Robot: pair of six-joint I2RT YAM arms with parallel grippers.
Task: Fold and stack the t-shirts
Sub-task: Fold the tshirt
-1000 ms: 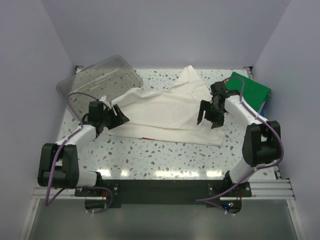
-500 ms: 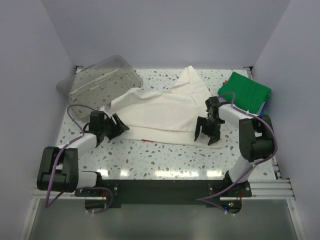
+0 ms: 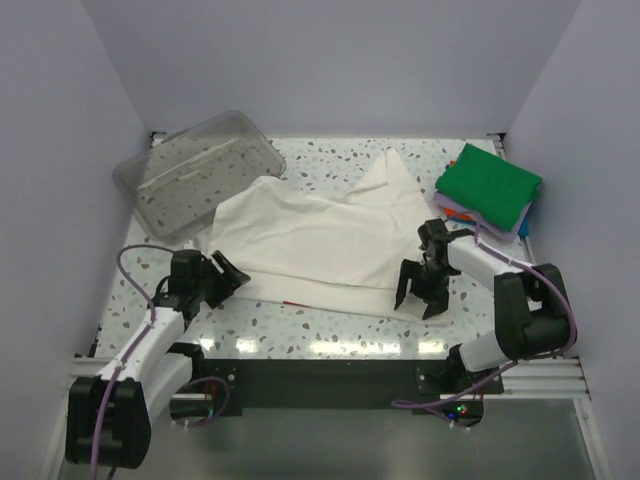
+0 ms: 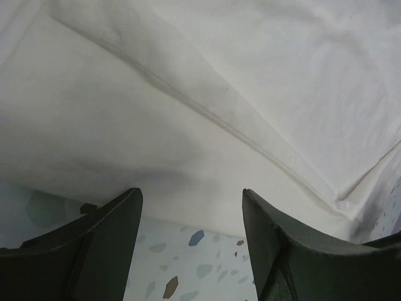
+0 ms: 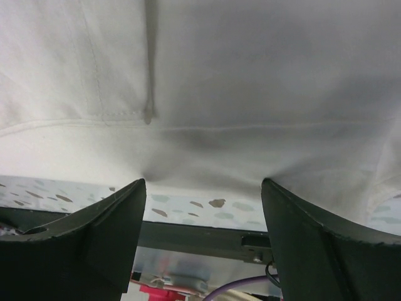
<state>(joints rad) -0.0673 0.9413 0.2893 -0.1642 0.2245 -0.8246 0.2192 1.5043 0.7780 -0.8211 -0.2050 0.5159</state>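
A cream-white t-shirt (image 3: 320, 235) lies spread across the middle of the table, with a thin red strip (image 3: 297, 303) showing under its near hem. My left gripper (image 3: 222, 280) is open and empty at the shirt's near left corner; the left wrist view shows the hem (image 4: 188, 188) just beyond my gripper (image 4: 191, 216). My right gripper (image 3: 417, 299) is open and empty at the near right hem; the right wrist view shows cloth (image 5: 207, 125) above my gripper (image 5: 203, 204). A folded green shirt (image 3: 488, 186) tops a stack at the far right, with lavender and orange edges (image 3: 462, 213) below it.
A clear plastic tub (image 3: 197, 170) stands tilted at the far left, touching the shirt's far left corner. The stack sits near the right table edge. Bare speckled table (image 3: 330, 325) runs between the shirt's near hem and the black front rail (image 3: 320, 372).
Both arms have drawn back toward the near edge. The white shirt has come nearer with them and lies flatter and wider.
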